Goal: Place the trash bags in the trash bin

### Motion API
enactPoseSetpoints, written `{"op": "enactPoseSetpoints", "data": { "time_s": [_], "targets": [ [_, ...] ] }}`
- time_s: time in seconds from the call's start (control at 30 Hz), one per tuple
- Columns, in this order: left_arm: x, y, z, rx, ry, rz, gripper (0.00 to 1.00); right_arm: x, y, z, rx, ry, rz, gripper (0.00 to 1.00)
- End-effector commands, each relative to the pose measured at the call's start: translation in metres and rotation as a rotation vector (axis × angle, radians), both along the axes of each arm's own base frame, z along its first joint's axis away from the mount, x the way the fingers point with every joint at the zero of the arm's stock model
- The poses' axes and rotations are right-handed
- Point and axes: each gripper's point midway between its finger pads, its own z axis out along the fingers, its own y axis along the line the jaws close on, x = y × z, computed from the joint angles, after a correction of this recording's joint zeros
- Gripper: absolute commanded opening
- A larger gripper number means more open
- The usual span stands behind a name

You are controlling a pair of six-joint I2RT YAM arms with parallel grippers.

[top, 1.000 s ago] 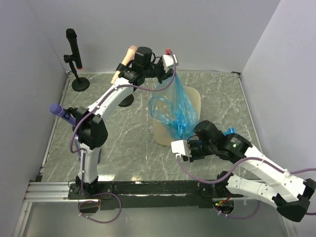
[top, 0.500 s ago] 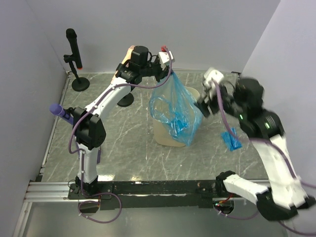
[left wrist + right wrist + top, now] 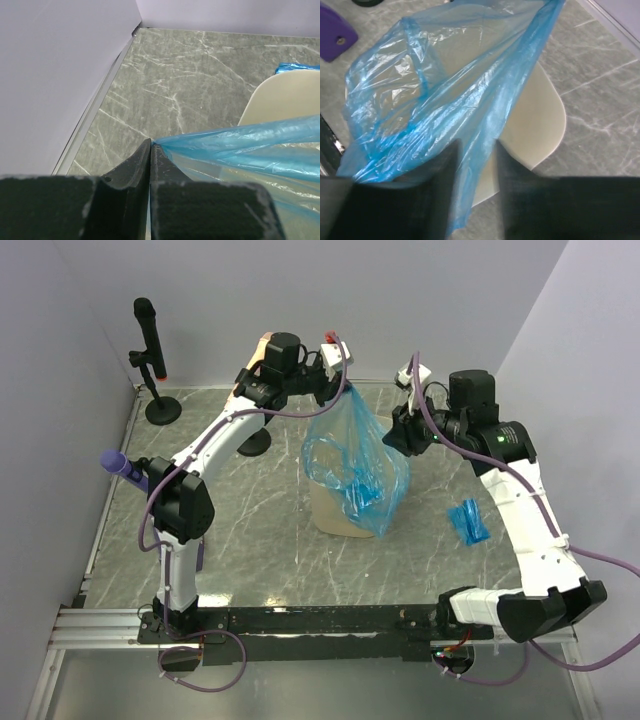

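1. A rail [image 3: 300, 621] runs along the near edge and carries both arm bases. Between it and the trash bin [image 3: 333, 517] lies a wide bare strip of marbled table [image 3: 250, 550].
2. The trash bin stands upright at mid-table. The hanging trash bag [image 3: 355, 455] drapes across its mouth and front, so the top view shows only the near-left wall and base. How far the film reaches inside cannot be told.
3. The folded trash bag [image 3: 467, 522] lies flat to the right of the bin, well apart from it, in the lane toward the right wall.
4. The right gripper [image 3: 476, 165] is at the bag's right flank, above the bin's rim. Its jaws stand apart and blue film runs through the gap. The fingers are blurred, so contact cannot be told.
5. The left gripper [image 3: 150, 145] is clamped on the bag's top edge, fingers pressed together, and holds it up over the bin's far side.
6. A purple microphone [image 3: 125, 466] sits by the left wall. A black microphone stand [image 3: 152, 355] fills the far-left corner. The left arm hides part of the floor behind the bin.
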Motion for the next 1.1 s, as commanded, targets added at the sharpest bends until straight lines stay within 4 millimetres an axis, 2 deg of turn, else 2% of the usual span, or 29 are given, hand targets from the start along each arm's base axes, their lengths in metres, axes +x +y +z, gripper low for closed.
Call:
{"op": "enactPoseSetpoints", "data": {
  "time_s": [0.0,0.1,0.23,0.3,0.33,0.37,0.4,0.47,0.67,0.8,0.87,0.93,1.07],
  "targets": [
    [-0.011,0.004,0.055,-0.070,-0.097,0.001,0.08,0.004,0.002,-0.009,0.057,0.102,0.002,0.26],
    [-0.006,0.006,0.047,-0.046,-0.116,0.017,0.08,0.023,-0.013,-0.020,0.106,0.178,-0.060,0.00],
    [0.005,0.011,0.044,-0.032,-0.146,0.065,0.13,0.048,-0.044,-0.008,0.209,0.179,-0.176,0.00],
    [0.006,0.012,0.046,-0.033,-0.158,0.060,0.13,0.049,-0.043,0.000,0.235,0.179,-0.169,0.00],
    [0.005,0.011,0.047,-0.034,-0.157,0.054,0.13,0.048,-0.049,0.007,0.257,0.164,-0.161,0.03],
    [0.005,0.010,0.049,-0.041,-0.159,0.050,0.12,0.045,-0.046,0.011,0.270,0.154,-0.130,0.04],
    [0.006,0.010,0.048,-0.043,-0.155,0.051,0.13,0.042,-0.044,0.014,0.278,0.144,-0.116,0.00],
    [0.009,0.009,0.048,-0.049,-0.155,0.063,0.13,0.041,-0.044,0.012,0.283,0.139,-0.123,0.00],
    [0.026,0.015,0.038,-0.027,-0.153,0.142,0.14,0.053,-0.056,-0.020,0.269,0.203,-0.206,0.00],
    [0.041,0.027,0.023,0.008,-0.123,0.171,0.18,0.072,-0.068,-0.040,0.283,0.255,-0.259,0.00],
    [0.045,0.033,0.007,0.048,-0.084,0.164,0.23,0.081,-0.073,-0.049,0.271,0.271,-0.275,0.00],
    [0.044,0.034,-0.008,0.078,-0.054,0.158,0.24,0.087,-0.078,-0.062,0.242,0.285,-0.290,0.00],
    [0.038,0.040,-0.038,0.114,0.001,0.170,0.26,0.087,-0.079,-0.086,0.228,0.343,-0.293,0.00]
  ]
}}
